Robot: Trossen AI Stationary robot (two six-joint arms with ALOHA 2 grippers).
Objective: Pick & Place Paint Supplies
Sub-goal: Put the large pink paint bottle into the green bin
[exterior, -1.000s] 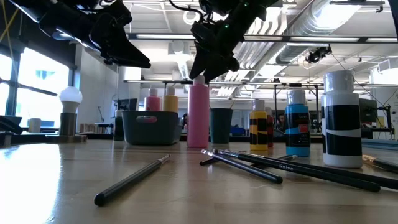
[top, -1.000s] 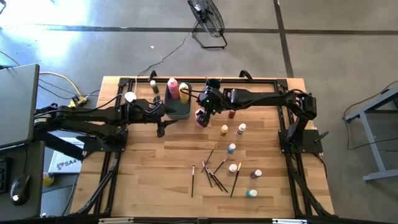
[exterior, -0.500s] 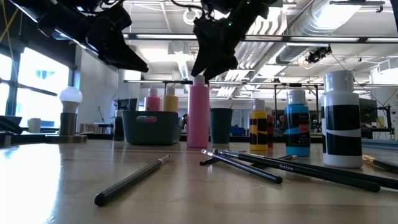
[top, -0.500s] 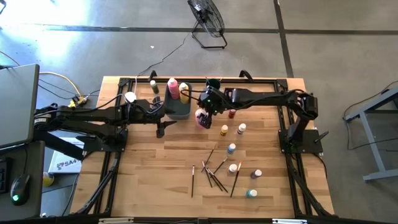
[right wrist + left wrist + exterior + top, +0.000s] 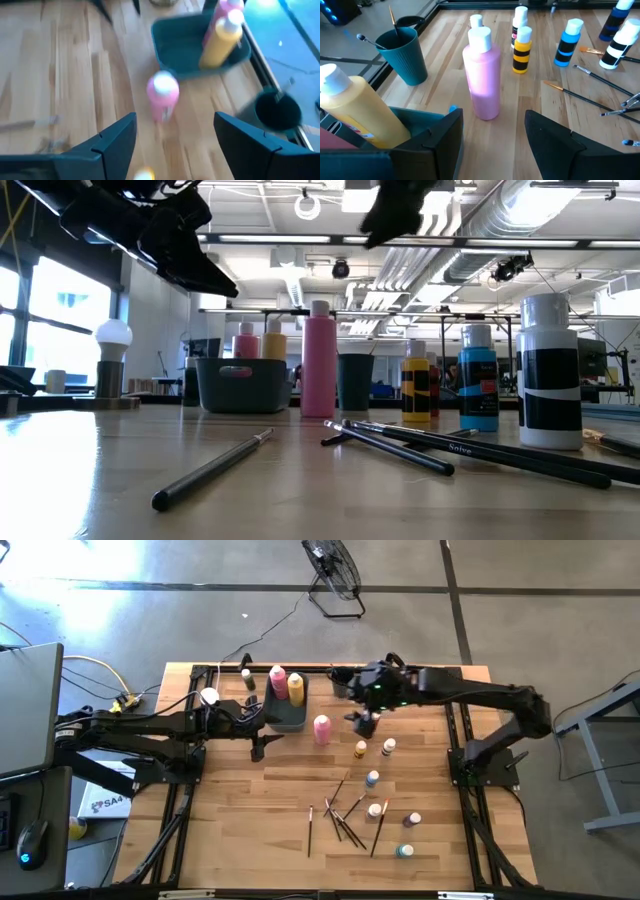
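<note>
A tall pink squeeze bottle (image 5: 321, 728) stands upright on its base on the wooden table, just right of the dark teal bin (image 5: 286, 718). The bin holds a second pink bottle (image 5: 277, 675) and a yellow bottle (image 5: 296, 687). My right gripper (image 5: 365, 723) hangs open high above the table, to the right of the standing pink bottle (image 5: 162, 95), with nothing between its fingers. My left gripper (image 5: 495, 135) is open at the bin's near side, pointing at the pink bottle (image 5: 482, 80) without touching it. Small white-capped paint bottles (image 5: 372, 778) and thin brushes (image 5: 345, 815) lie nearer the front.
A teal cup (image 5: 405, 55) holding brushes stands at the far edge behind the pink bottle. A white knob on a tan base (image 5: 208, 696) sits left of the bin. A black frame (image 5: 300, 668) rims the table. Bare wood lies front left.
My right gripper has risen from just over the pink bottle's cap and gone toward the table's right edge, rolling a little, its fingers open throughout. The pink bottle stays upright where it stood.
</note>
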